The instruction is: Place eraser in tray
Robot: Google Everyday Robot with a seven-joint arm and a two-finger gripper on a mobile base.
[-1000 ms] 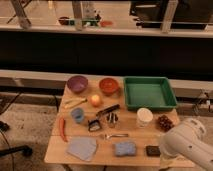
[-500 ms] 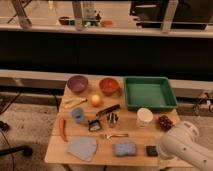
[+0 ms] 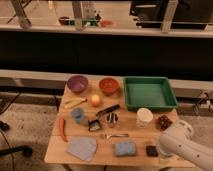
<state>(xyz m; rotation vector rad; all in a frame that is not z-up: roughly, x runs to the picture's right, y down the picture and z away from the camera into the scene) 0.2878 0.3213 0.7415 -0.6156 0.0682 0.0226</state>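
The eraser [image 3: 107, 110] is a small dark block lying at the front right of the wooden table [image 3: 100, 159]. The green tray [image 3: 150, 93] stands empty at the table's back right. My white arm [image 3: 176, 142] comes in over the table's front right corner. The open gripper shows at the end of the arm, low and just right of the eraser. The arm is right beside the eraser and in front of the tray.
A purple bowl [image 3: 77, 83] and an orange bowl [image 3: 108, 85] stand at the back. A blue sponge [image 3: 125, 148], a grey cloth [image 3: 82, 148], a black clip-like object [image 3: 94, 125], a white cup [image 3: 144, 117] and a blue cup [image 3: 77, 115] crowd the front.
The white arm has shifted a little to the left and lower over the front right corner. Nothing on the table has moved.
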